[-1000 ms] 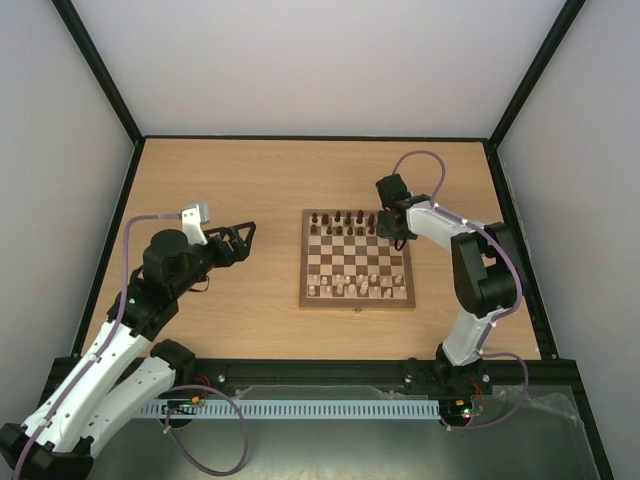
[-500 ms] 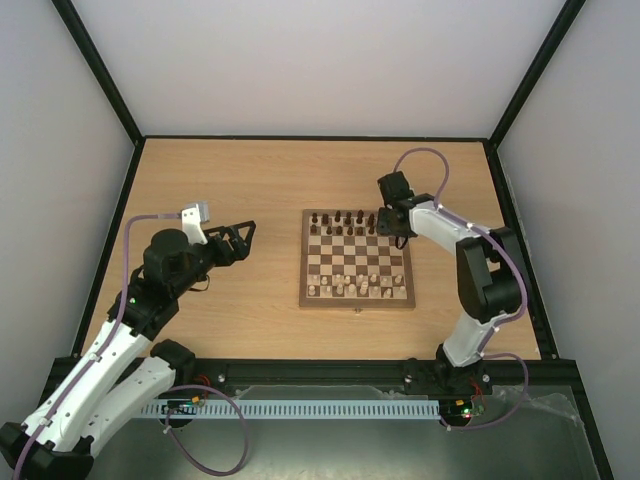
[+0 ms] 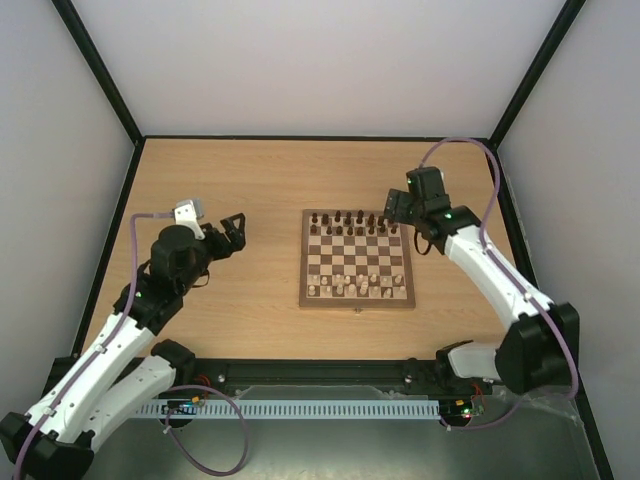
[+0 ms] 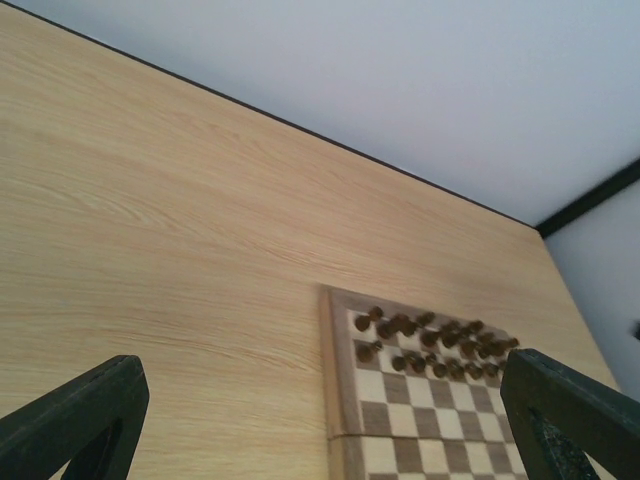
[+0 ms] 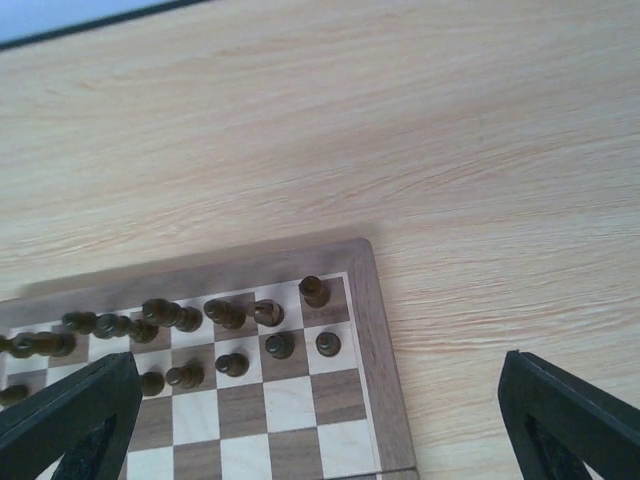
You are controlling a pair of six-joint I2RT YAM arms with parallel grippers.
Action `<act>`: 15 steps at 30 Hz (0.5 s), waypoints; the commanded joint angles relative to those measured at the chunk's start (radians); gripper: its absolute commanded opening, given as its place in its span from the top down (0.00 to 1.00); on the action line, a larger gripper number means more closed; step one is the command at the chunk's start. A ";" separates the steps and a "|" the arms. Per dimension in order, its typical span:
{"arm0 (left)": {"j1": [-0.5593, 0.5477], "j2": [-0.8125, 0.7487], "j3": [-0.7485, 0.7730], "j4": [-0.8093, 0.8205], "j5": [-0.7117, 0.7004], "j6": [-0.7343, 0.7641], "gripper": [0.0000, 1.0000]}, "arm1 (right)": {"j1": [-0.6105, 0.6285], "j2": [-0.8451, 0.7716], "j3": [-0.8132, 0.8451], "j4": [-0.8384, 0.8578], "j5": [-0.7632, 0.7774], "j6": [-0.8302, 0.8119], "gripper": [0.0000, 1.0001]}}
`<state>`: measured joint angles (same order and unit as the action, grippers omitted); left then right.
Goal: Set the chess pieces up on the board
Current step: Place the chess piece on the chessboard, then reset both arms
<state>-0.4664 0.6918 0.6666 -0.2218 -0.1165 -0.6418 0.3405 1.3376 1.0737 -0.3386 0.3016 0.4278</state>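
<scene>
The board (image 3: 303, 262) lies mid-table, its dark brown chess pieces (image 3: 350, 221) standing in the two far rows. In the right wrist view the board (image 5: 372, 340) fills the lower left, and the pieces (image 5: 313, 291) stand on its far right corner squares. My right gripper (image 3: 393, 206) hovers above and just right of that corner; it is open (image 5: 315, 372) and holds nothing. My left gripper (image 3: 234, 230) hangs open over bare table, well left of the board. In its own view (image 4: 320, 365) nothing lies between the fingers, and the pieces (image 4: 430, 345) show ahead.
Light cream pieces (image 3: 355, 288) fill the board's near rows. Black frame posts and white walls close in the wooden table (image 3: 250, 180) on three sides. The right arm's cable (image 3: 470, 150) loops above its wrist.
My right gripper has opened and drawn back up and to the right, off the board's far right corner, with the elbow swinging out right. The left gripper has shifted slightly.
</scene>
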 commanded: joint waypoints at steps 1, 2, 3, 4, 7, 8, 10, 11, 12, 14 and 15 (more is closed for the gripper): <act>-0.001 0.020 0.014 0.027 -0.173 -0.023 0.01 | -0.001 -0.122 -0.064 -0.028 0.049 0.007 0.01; -0.001 0.027 0.015 0.034 -0.183 -0.020 0.01 | -0.001 -0.145 -0.074 -0.023 0.058 0.008 0.01; -0.001 0.032 0.016 0.044 -0.193 -0.007 0.00 | -0.001 -0.167 -0.088 -0.011 0.070 0.007 0.01; -0.002 0.037 0.013 0.057 -0.199 0.014 0.00 | -0.001 -0.187 -0.107 0.004 0.088 0.005 0.01; -0.001 0.051 0.003 0.089 -0.276 0.071 0.00 | -0.001 -0.246 -0.187 0.083 0.138 -0.002 0.01; -0.001 0.056 -0.008 0.114 -0.299 0.099 0.00 | -0.001 -0.273 -0.229 0.128 0.133 -0.004 0.01; -0.002 0.064 -0.036 0.163 -0.362 0.133 0.00 | -0.001 -0.349 -0.333 0.246 0.089 -0.044 0.02; -0.002 0.067 -0.065 0.195 -0.389 0.156 0.01 | -0.001 -0.372 -0.368 0.274 0.110 -0.040 0.01; -0.002 0.071 -0.087 0.235 -0.401 0.185 0.01 | -0.001 -0.394 -0.394 0.293 0.128 -0.036 0.01; -0.002 0.079 -0.125 0.285 -0.475 0.206 0.00 | -0.001 -0.429 -0.442 0.341 0.150 -0.043 0.01; -0.001 0.088 -0.147 0.316 -0.506 0.219 0.00 | -0.001 -0.444 -0.473 0.371 0.167 -0.051 0.01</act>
<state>-0.4664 0.7547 0.5896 -0.0483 -0.4538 -0.5137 0.3405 0.9546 0.6815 -0.1375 0.3954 0.4038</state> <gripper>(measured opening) 0.995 0.987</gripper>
